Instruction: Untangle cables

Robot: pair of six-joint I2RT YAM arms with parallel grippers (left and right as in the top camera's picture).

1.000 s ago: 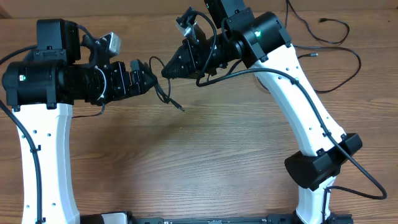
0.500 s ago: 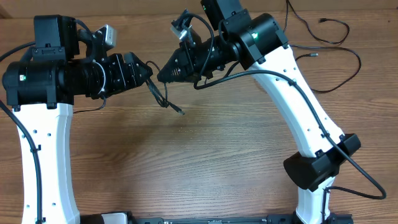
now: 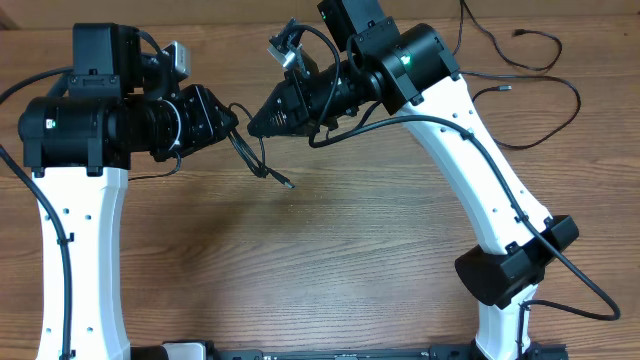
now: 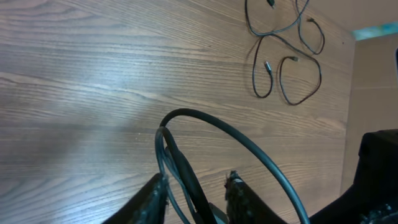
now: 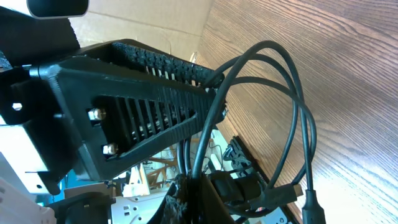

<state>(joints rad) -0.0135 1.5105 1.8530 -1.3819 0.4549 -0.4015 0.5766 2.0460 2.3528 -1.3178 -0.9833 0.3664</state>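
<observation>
Firstly, right gripper (image 3: 252,121): its fingers were pressed together on the looped cable (image 3: 257,152). In its own wrist view the strands came out right at the closed tip (image 5: 214,93).
Left gripper (image 3: 232,123): it pointed straight at the right gripper, the two tips nearly meeting above the table (image 3: 350,260). In the left wrist view (image 4: 196,185) its fingers (image 4: 155,198) stood a little apart with cable strands running between them. One finger touched the strands, but whether they were pinched could not be told.
Looped cable: it hung in the air between the two gripper tips. Several thin black strands were doubled into loops and drooped toward the wood.
Plug (image 3: 287,184): it sat at the low end of the hanging strands, just below and to the right of the grippers. Whether it rested on the table could not be told.
Loose cables (image 3: 535,62): they lay flat at the far right of the table, well apart from both grippers. They were thin black cords in open curves with small connectors at their ends. The left wrist view showed them as loops in the distance (image 4: 286,68).
Left arm (image 3: 80,250): white, standing at the table's left side.
Right arm (image 3: 480,170): white, arching in from the right with a thicker black wire running along it.
</observation>
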